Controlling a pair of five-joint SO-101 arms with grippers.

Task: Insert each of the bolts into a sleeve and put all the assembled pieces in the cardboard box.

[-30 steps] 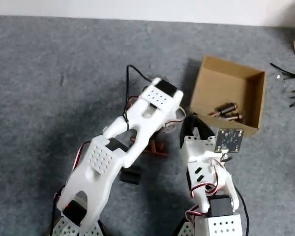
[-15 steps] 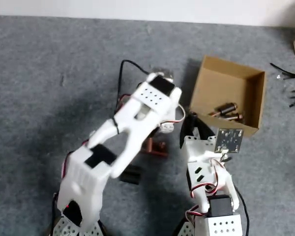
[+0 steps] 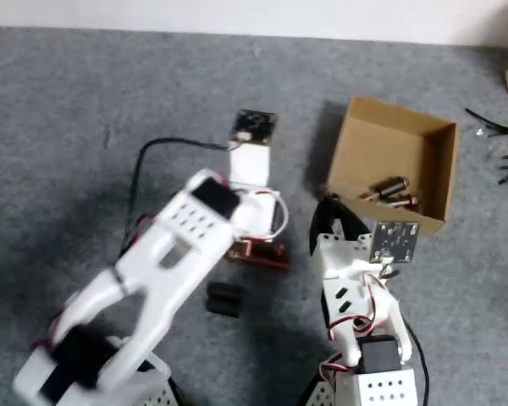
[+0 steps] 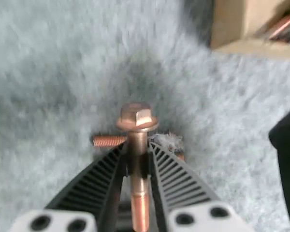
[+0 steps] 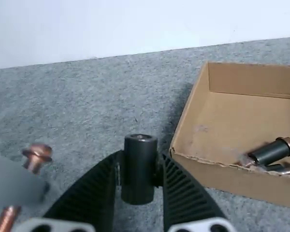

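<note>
High view: cardboard box [image 3: 402, 116] sits at 1 o'clock from the right gripper [image 3: 332, 222], close by. Assembled pieces [image 3: 389, 193] lie inside, against its 6 o'clock wall. I count two, maybe three; they overlap.

Loose bolts [image 3: 256, 252] are on the carpet [image 3: 85, 101] at 9 o'clock from the right gripper, partly under the left arm [image 3: 169, 254]. Spare sleeve [image 3: 224, 299] lies on the carpet at 7 o'clock from those bolts, apart from them.

Left wrist view: left gripper [image 4: 137, 149] is pinched narrow on a copper bolt [image 4: 137, 166], gripping the shank. The flanged head sits just past the fingertips, off the carpet. Another bolt [image 4: 109, 140] lies flat on the carpet behind it.

Right wrist view: right gripper [image 5: 140, 162] is clamped on a black sleeve [image 5: 139, 169], upright, with the open bore facing up. Box front wall [image 5: 222, 166] is just beyond it, with an assembled piece [image 5: 268, 152] visible inside.
</note>
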